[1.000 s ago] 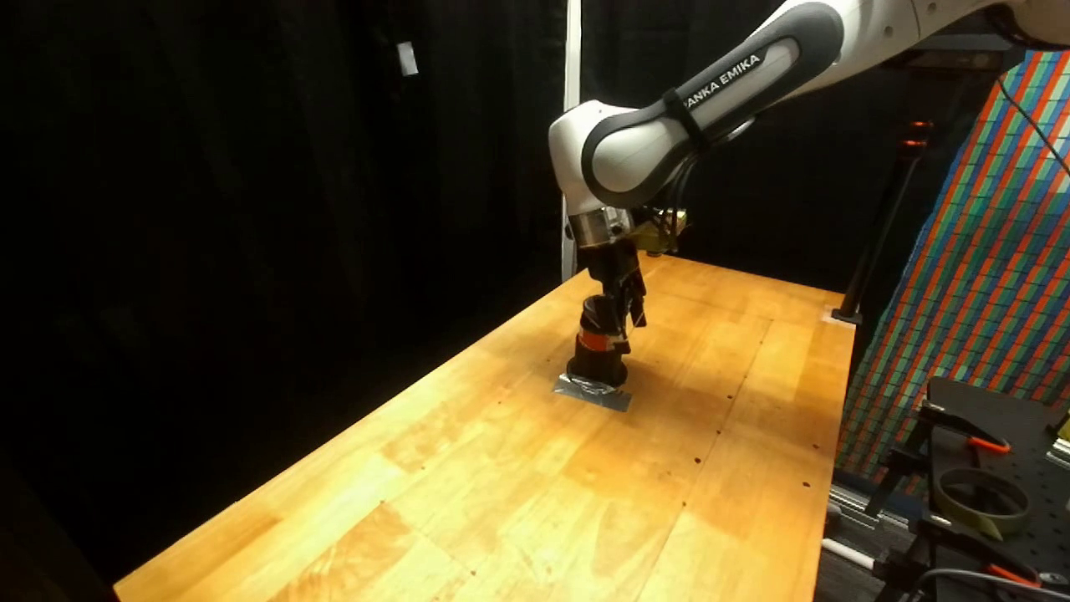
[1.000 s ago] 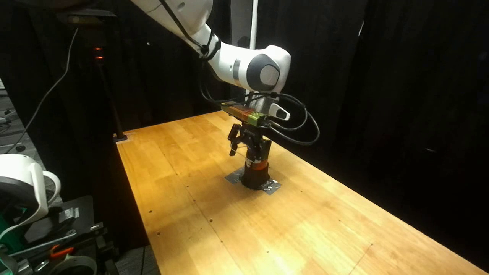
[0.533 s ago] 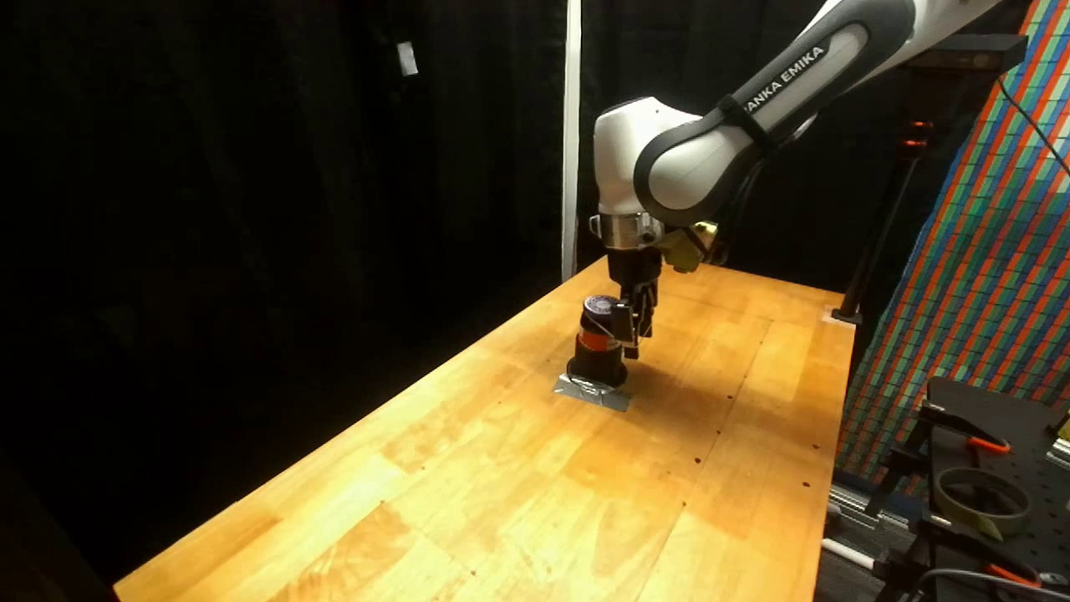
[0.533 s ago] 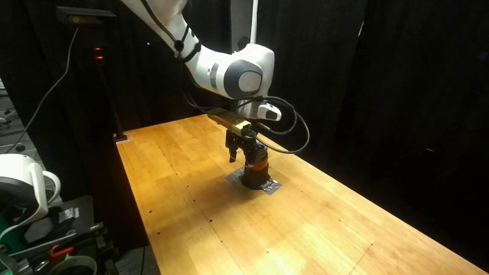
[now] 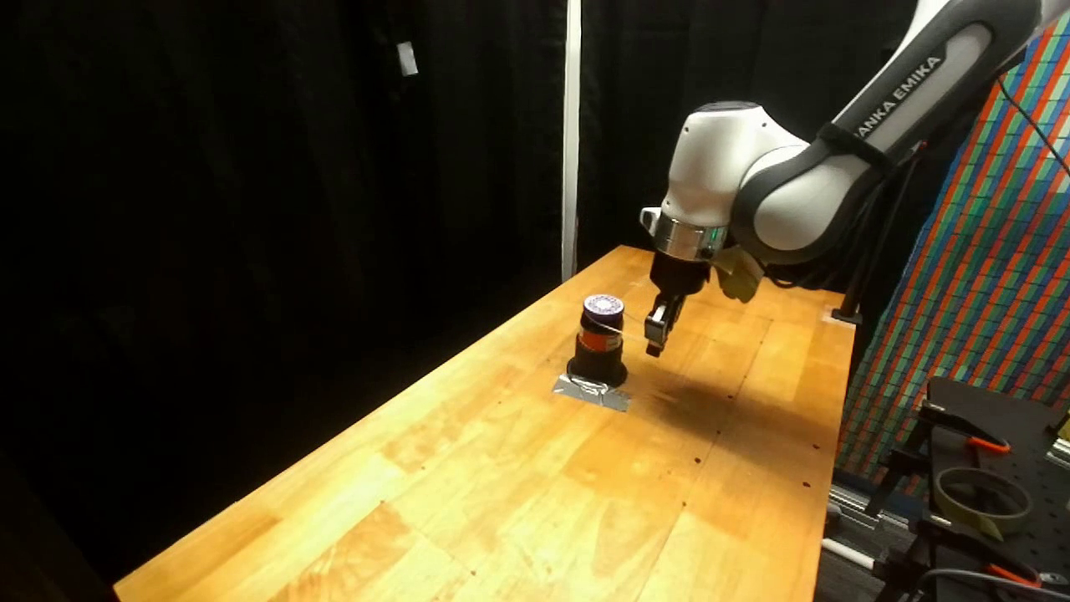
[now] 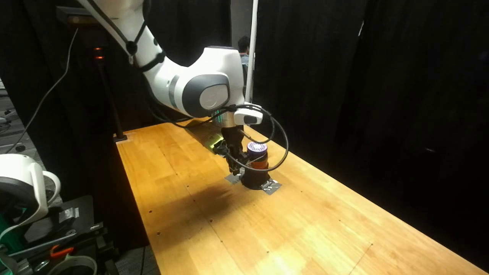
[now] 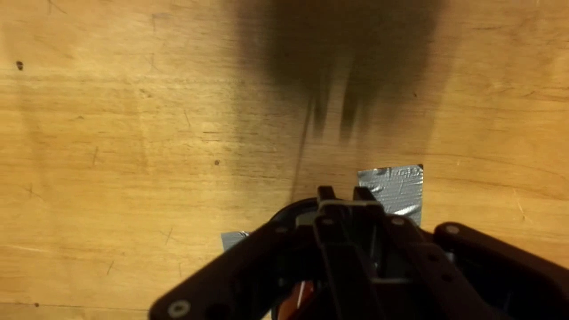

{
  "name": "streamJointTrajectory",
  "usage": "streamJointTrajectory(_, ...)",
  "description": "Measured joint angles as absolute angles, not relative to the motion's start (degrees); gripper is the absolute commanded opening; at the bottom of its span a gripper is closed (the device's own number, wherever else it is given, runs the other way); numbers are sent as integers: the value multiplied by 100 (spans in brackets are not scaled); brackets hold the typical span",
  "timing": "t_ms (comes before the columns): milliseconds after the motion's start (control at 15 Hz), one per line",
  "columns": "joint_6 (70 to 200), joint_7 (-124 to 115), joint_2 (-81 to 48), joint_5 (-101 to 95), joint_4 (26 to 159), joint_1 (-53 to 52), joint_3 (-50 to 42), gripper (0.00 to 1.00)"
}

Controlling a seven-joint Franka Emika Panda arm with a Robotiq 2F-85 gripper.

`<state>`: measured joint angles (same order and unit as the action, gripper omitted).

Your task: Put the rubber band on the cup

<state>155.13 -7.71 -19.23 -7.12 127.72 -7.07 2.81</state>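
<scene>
The cup (image 5: 598,361) stands upright on the table, dark with an orange-red stripe and a purple-white patterned top, in both exterior views. Low beside it, apart from its wall, is my gripper (image 5: 655,348). A thin pale rubber band (image 5: 625,335) runs from the cup to the fingers in two strands; one crosses the cup's face, and its course behind the cup is hidden. In the wrist view the band also passes across the outside of my gripper's (image 7: 344,192) fingertips, which stand close together with a narrow gap. Below, the cup (image 7: 295,300) is mostly covered by the gripper.
Grey tape (image 5: 592,393) fixes the cup's base to the wooden table (image 5: 501,493). A cable loop (image 6: 287,149) hangs from the wrist in front of the cup. Off the table's side is a dark cart with a tape roll (image 5: 982,502). A thin pole (image 6: 120,138) stands at a far corner.
The gripper has moved off from over the cup, down to its side, uncovering the top. Its fingers have come much closer together. The rubber band now stretches between cup and fingers.
</scene>
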Motion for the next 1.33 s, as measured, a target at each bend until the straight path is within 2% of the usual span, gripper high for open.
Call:
streamJointTrajectory(267, 17306, -1383, -1604, -1440, 13842, -1048, -236, 21)
streamJointTrajectory(467, 18691, -1933, -1560, -2157, 14383, -1726, -1239, 20)
streamJointTrajectory(667, 19887, -1862, -1620, -2037, 14775, -2671, -2395, 20)
streamJointTrajectory(867, 21114, -1573, -1889, -1476, 15141, -3239, -2800, 19)
streamJointTrajectory(1133, 22565, -606, -2313, -259, 15450, -2400, -1307, 20)
streamJointTrajectory(1333, 23641, -216, -2709, 79, 15515, -1884, -576, 19)
